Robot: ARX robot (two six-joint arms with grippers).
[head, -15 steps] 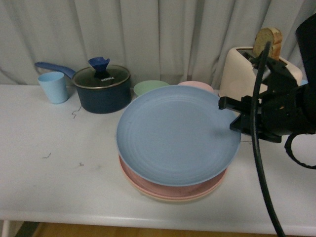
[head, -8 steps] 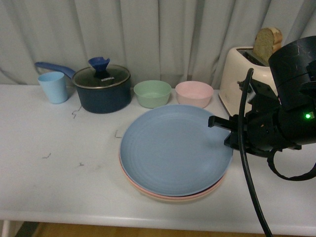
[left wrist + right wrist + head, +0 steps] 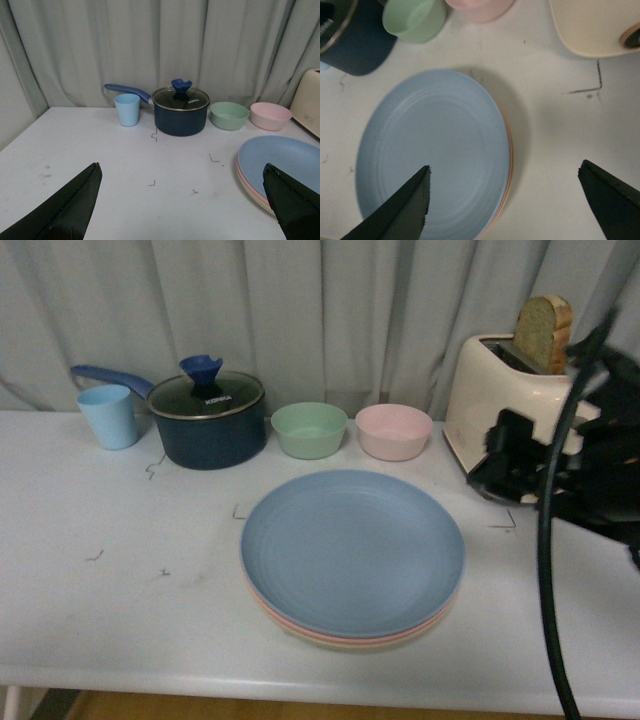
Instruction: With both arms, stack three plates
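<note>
The light blue plate (image 3: 352,550) lies flat on top of the pink plate (image 3: 300,622) and beige plate (image 3: 345,642), just in front of the green bowl (image 3: 309,429). The right gripper (image 3: 505,200) hangs to the right of the stack, fingers spread wide and empty. The left gripper (image 3: 182,200), on the stack's pot side, is likewise spread wide, holding nothing.

The three plates sit in one flat stack on the white counter (image 3: 120,620). The light blue plate (image 3: 352,550) lies on top, round, shallow and faintly ringed. Only the thin rims of the pink plate (image 3: 300,625) and the beige plate (image 3: 345,643) show beneath it.
</note>
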